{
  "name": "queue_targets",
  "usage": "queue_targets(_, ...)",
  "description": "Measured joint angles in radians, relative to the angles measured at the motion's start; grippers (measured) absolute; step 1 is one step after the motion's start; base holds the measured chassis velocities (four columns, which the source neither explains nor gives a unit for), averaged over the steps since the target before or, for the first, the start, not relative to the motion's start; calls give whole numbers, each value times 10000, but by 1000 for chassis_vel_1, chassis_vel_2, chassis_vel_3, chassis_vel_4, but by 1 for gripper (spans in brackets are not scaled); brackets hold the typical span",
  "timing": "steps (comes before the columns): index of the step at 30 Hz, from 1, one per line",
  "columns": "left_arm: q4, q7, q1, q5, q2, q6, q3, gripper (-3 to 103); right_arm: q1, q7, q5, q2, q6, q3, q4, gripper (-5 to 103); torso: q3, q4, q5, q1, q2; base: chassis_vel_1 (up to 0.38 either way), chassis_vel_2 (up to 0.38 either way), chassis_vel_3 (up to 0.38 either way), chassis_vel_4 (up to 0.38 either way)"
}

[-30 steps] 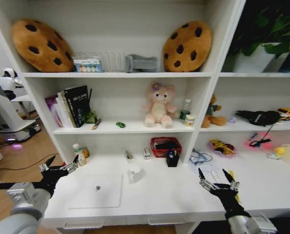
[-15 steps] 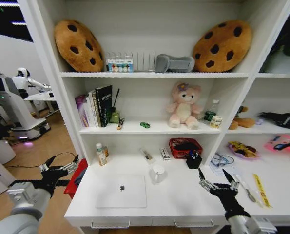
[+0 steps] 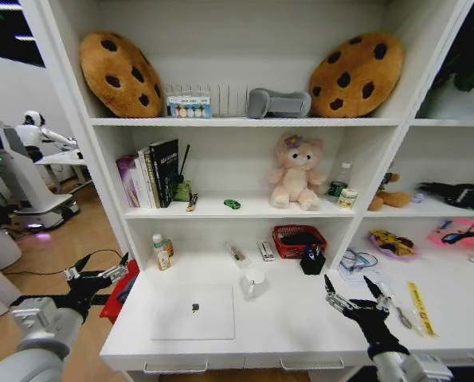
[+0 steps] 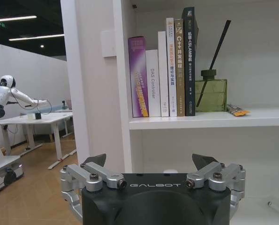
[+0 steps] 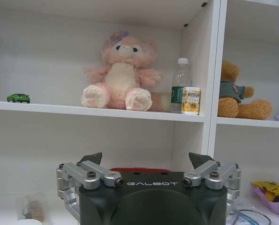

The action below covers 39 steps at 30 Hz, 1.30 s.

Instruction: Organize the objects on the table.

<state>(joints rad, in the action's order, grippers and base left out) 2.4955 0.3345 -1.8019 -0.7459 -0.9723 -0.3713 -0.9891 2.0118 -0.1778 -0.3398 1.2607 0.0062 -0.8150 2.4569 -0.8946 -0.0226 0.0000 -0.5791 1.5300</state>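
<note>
We see our left tool (image 3: 99, 270) spread wide off the counter's (image 3: 284, 326) left end, and our right tool (image 3: 353, 292) equally wide above its front right. The silver laptop (image 3: 193, 312) lies closed between them; the yellow strip (image 3: 419, 309) lies far right.

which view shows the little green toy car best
The right wrist view: the toy car sits side-on on the shelf beside the pink plush toy, with nothing in front of it. In the head view the car is a tiny green speck. The left wrist view faces the books instead.
</note>
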Motion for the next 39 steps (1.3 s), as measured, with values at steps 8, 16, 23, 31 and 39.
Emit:
queue_targets(8, 0, 2, 0, 0, 0, 0, 0, 100, 0, 0, 0, 1, 0, 0, 0, 100, -1, 1, 0, -1, -1, 0, 0, 0, 0)
queue_targets(16, 0, 3, 0, 0, 0, 0, 0, 100, 0, 1, 0, 0, 0, 0, 0, 100, -1, 0, 0, -2, 0, 78, -88, -88, 88)
queue_targets(23, -1, 4, 0, 0, 0, 0, 0, 100, -1, 1, 0, 1, -1, 0, 0, 100, 1, 0, 0, -1, 1, 188, -183, -199, 200)
queue_targets(31, -1, 5, 0, 0, 0, 0, 0, 100, -1, 2, 0, 1, -1, 0, 0, 100, 0, 1, 0, -2, 1, 271, -284, -284, 278)
queue_targets(39, -1, 5, 0, 0, 0, 0, 0, 100, 0, 2, 0, 0, -1, 0, -1, 100, 3, 0, -2, 6, 4, 357, -368, -371, 354)
